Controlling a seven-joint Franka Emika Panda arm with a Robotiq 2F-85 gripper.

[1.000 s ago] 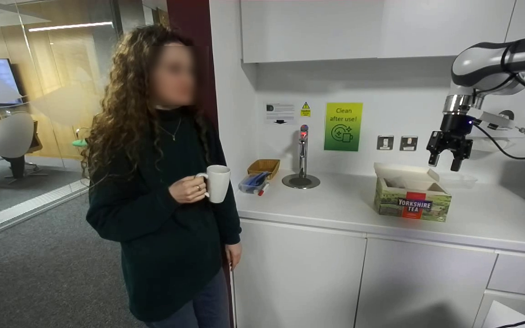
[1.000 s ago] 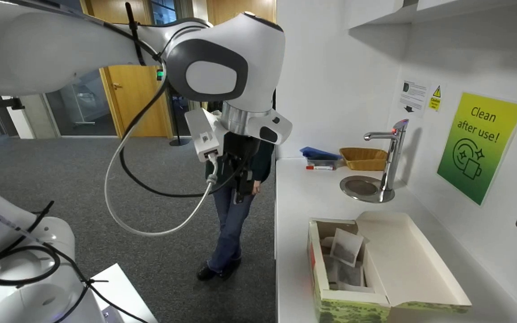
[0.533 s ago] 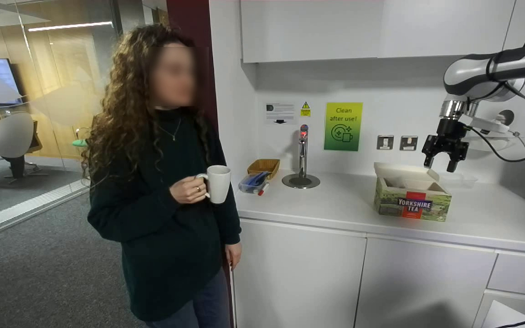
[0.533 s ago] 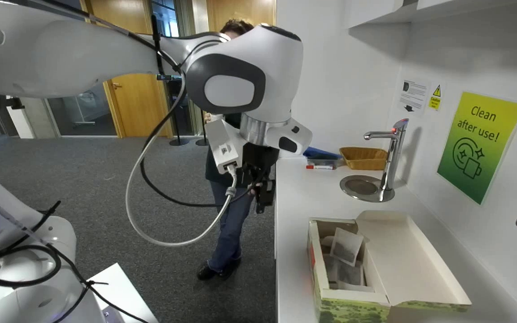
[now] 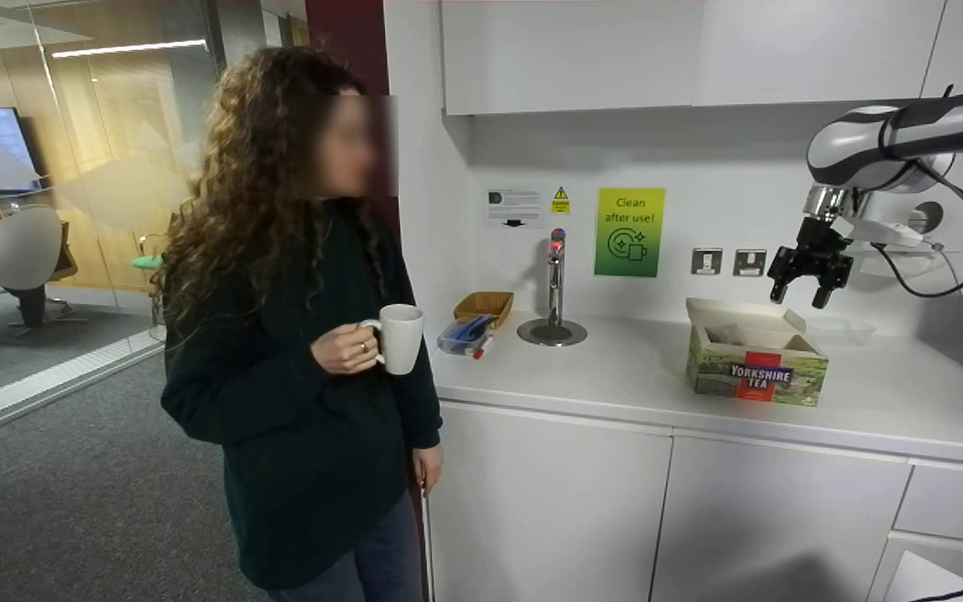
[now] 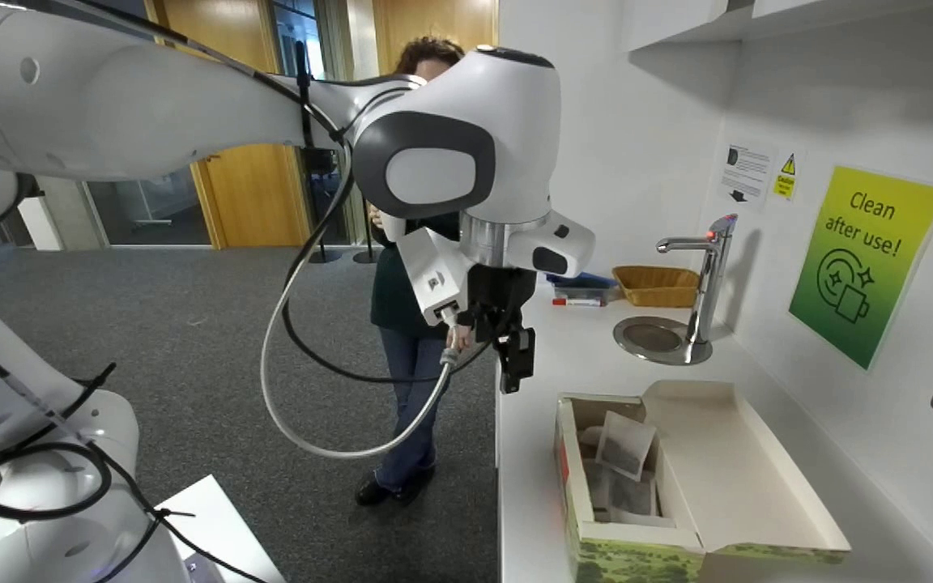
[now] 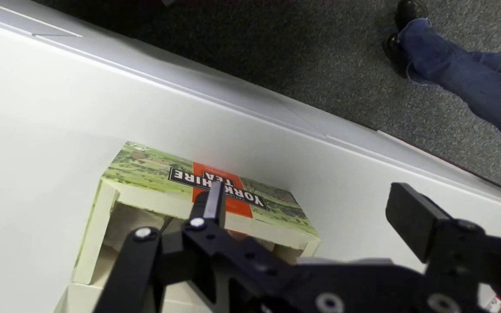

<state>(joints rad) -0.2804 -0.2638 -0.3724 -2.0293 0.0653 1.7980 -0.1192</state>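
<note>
I have the pincer (image 5: 799, 296) spread wide and holding nothing, raised near the box (image 5: 757, 376) but touching neither it nor the table (image 5: 615, 364). The box sits on the table, its lid (image 6: 746, 478) already folded back. Tea bags (image 6: 626, 444) lie inside, one tilted up over the others. As I judge it, little is done: the box is open, but nothing is gripped, so any reach and grasp are left. Beside the table, the person (image 5: 298, 460) holds a mug (image 5: 402, 339) whose inside I can't see.
</note>
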